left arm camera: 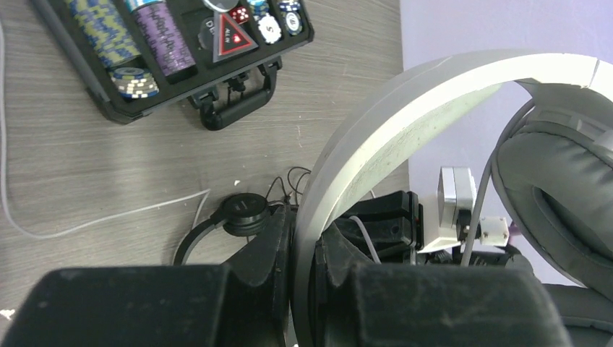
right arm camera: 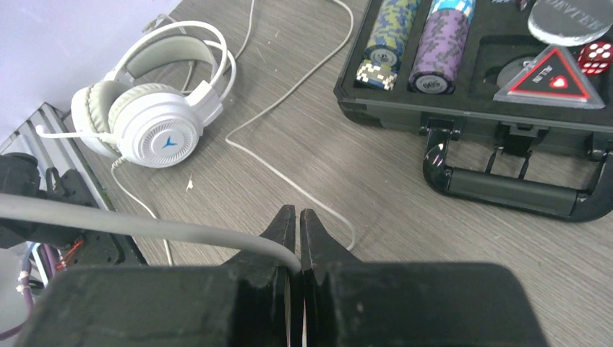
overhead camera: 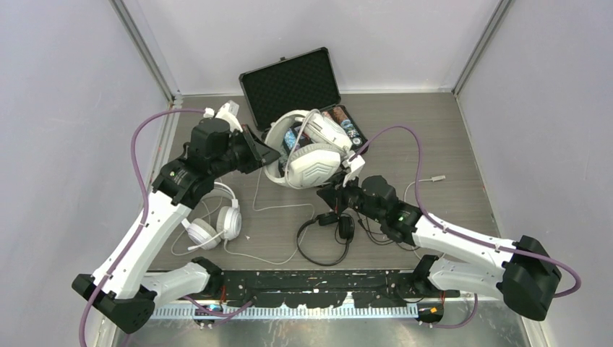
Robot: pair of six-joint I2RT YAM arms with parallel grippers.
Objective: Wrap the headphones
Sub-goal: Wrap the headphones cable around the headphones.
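Observation:
The bulky white-grey headphones (overhead camera: 311, 163) hang lifted in front of the open case. My left gripper (overhead camera: 264, 155) is shut on their headband (left arm camera: 405, 108), which runs up between the jaws of that gripper (left arm camera: 307, 225); a dark ear pad (left arm camera: 556, 210) hangs to the right. My right gripper (overhead camera: 338, 194) is shut on their grey cord (right arm camera: 144, 225), pinched deep between the jaws of the gripper (right arm camera: 298, 215). The slim black headphones (overhead camera: 325, 235) lie on the table below it. The white round-cup headphones (overhead camera: 213, 224) with mic lie at the left.
A black case (overhead camera: 293, 79) of poker chips stands open at the back, its handle (right arm camera: 506, 189) facing me. Thin white cords (overhead camera: 275, 210) trail over the wooden table between the headsets. Grey walls close in both sides.

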